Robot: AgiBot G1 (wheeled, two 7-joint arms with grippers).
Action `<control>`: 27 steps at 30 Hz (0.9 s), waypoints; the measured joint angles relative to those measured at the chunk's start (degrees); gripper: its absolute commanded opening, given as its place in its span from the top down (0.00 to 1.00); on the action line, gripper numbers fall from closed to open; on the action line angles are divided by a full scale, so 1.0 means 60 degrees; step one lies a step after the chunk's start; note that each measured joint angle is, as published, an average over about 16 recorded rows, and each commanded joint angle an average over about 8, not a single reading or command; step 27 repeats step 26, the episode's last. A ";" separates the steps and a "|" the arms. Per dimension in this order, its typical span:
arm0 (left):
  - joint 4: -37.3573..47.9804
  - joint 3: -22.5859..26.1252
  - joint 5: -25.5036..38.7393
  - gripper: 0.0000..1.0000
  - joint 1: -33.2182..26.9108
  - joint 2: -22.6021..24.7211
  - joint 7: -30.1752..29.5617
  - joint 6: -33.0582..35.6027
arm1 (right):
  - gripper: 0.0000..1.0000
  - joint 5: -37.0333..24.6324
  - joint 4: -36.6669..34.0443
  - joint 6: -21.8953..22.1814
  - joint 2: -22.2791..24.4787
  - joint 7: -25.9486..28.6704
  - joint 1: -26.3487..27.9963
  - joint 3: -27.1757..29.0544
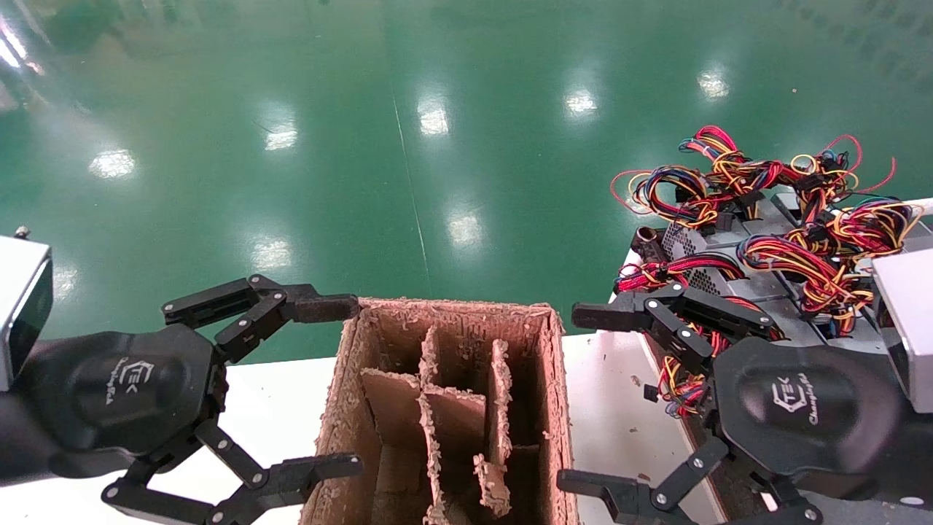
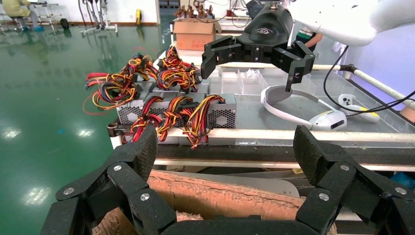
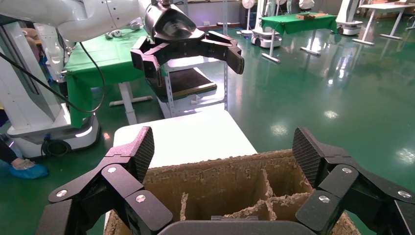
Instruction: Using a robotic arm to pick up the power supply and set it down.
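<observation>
Two black grippers, left gripper [image 1: 332, 386], right gripper [image 1: 587, 397], shiny silver screws, white logos, silver wrist blocks, white arms

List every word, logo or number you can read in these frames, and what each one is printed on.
"TEK": white logo on the left gripper's palm, head view; the script line beneath is too blurred to read.
"TEK": the same logo on the right gripper's palm; its script line is also unreadable.
Cardboard box, power supplies: no readable text.

Floor [image 1: 437, 109]: glossy green.
Box [image 1: 444, 408]: brown cardboard, frayed dividers.
Grippers [image 1: 321, 386] [image 1: 583, 397]: black, white logos.
Power supplies [image 1: 729, 277]: grey metal, honeycomb vents.
Wires [image 1: 729, 175]: red, yellow, black, blue.
Table [image 1: 277, 394]: white.
</observation>
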 measured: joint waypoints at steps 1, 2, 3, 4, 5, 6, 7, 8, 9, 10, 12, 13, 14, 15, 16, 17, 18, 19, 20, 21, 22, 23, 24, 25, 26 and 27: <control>0.0000 0.0000 0.0000 0.00 0.0000 0.0000 0.0000 0.0000 | 0.00 0.0000 0.0000 0.0000 0.0000 0.0000 0.0000 0.0000; 0.0000 0.0000 0.0000 0.00 0.0000 0.0000 0.0000 0.0000 | 0.00 0.0000 0.0000 0.0000 0.0000 0.0000 0.0000 0.0000; 0.0000 0.0000 0.0000 0.00 0.0000 0.0000 0.0000 0.0000 | 0.00 0.0000 0.0000 0.0000 0.0000 0.0000 0.0000 0.0000; 0.0000 0.0000 0.0000 0.00 0.0000 0.0000 0.0000 0.0000 | 0.00 0.0000 0.0000 0.0000 0.0000 0.0000 0.0000 0.0000; 0.0000 0.0000 0.0000 0.00 0.0000 0.0000 0.0000 0.0000 | 0.00 0.0000 0.0000 0.0000 0.0000 0.0000 0.0000 0.0000; 0.0000 0.0000 0.0000 0.00 0.0000 0.0000 0.0000 0.0000 | 0.00 0.0000 0.0000 0.0000 0.0000 0.0000 0.0000 0.0000; 0.0000 0.0000 0.0000 0.00 0.0000 0.0000 0.0000 0.0000 | 0.00 0.0000 0.0000 0.0000 0.0000 0.0000 0.0000 0.0000; 0.0000 0.0000 0.0000 0.00 0.0000 0.0000 0.0000 0.0000 | 0.00 0.0000 0.0000 0.0000 0.0000 0.0000 0.0000 0.0000; 0.0000 0.0000 0.0000 0.00 0.0000 0.0000 0.0000 0.0000 | 0.00 0.0000 0.0000 0.0000 0.0000 0.0000 0.0000 0.0000; 0.0000 0.0000 0.0000 0.00 0.0000 0.0000 0.0000 0.0000 | 0.00 0.0000 0.0000 0.0000 0.0000 0.0000 0.0000 0.0000; 0.0000 0.0000 0.0000 0.00 0.0000 0.0000 0.0000 0.0000 | 0.00 0.0000 0.0000 0.0000 0.0000 0.0000 0.0000 0.0000; 0.0000 0.0000 0.0000 0.00 0.0000 0.0000 0.0000 0.0000 | 0.00 0.0000 0.0000 0.0000 0.0000 0.0000 0.0000 0.0000; 0.0000 0.0000 0.0000 0.00 0.0000 0.0000 0.0000 0.0000 | 0.00 0.0000 0.0000 0.0000 0.0000 0.0000 0.0000 0.0000; 0.0000 0.0000 0.0000 0.00 0.0000 0.0000 0.0000 0.0000 | 0.00 0.0000 0.0000 0.0000 0.0000 0.0000 0.0000 0.0000; 0.0000 0.0000 0.0000 0.00 0.0000 0.0000 0.0000 0.0000 | 0.00 0.0000 0.0000 0.0000 0.0000 0.0000 0.0000 0.0000; 0.0000 0.0000 0.0000 0.00 0.0000 0.0000 0.0000 0.0000 | 0.00 0.0000 0.0000 0.0000 0.0000 0.0000 0.0000 0.0000; 0.0000 0.0000 0.0000 0.00 0.0000 0.0000 0.0000 0.0000 | 0.00 0.0000 0.0000 0.0000 0.0000 0.0000 0.0000 0.0000; 0.0000 0.0000 0.0000 0.00 0.0000 0.0000 0.0000 0.0000 | 0.00 0.0000 0.0000 0.0000 0.0000 0.0000 0.0000 0.0000; 0.0000 0.0000 0.0000 0.00 0.0000 0.0000 0.0000 0.0000 | 0.00 0.0000 0.0000 0.0000 0.0000 0.0000 0.0000 0.0000; 0.0000 0.0000 0.0000 0.00 0.0000 0.0000 0.0000 0.0000 | 0.00 0.0000 0.0000 0.0000 0.0000 0.0000 0.0000 0.0000; 0.0000 0.0000 0.0000 0.00 0.0000 0.0000 0.0000 0.0000 | 0.00 0.0000 0.0000 0.0000 0.0000 0.0000 0.0000 0.0000; 0.0000 0.0000 0.0000 0.00 0.0000 0.0000 0.0000 0.0000 | 0.00 0.0000 0.0000 0.0000 0.0000 0.0000 0.0000 0.0000; 0.0000 0.0000 0.0000 0.00 0.0000 0.0000 0.0000 0.0000 | 0.00 0.0000 0.0000 0.0000 0.0000 0.0000 0.0000 0.0000; 0.0000 0.0000 0.0000 0.00 0.0000 0.0000 0.0000 0.0000 | 0.00 0.0000 0.0000 0.0000 0.0000 0.0000 0.0000 0.0000; 0.0000 0.0000 0.0000 0.00 0.0000 0.0000 0.0000 0.0000 | 0.00 0.0000 0.0000 0.0000 0.0000 0.0000 0.0000 0.0000; 0.0000 0.0000 0.0000 0.00 0.0000 0.0000 0.0000 0.0000 | 0.00 0.0000 0.0000 0.0000 0.0000 0.0000 0.0000 0.0000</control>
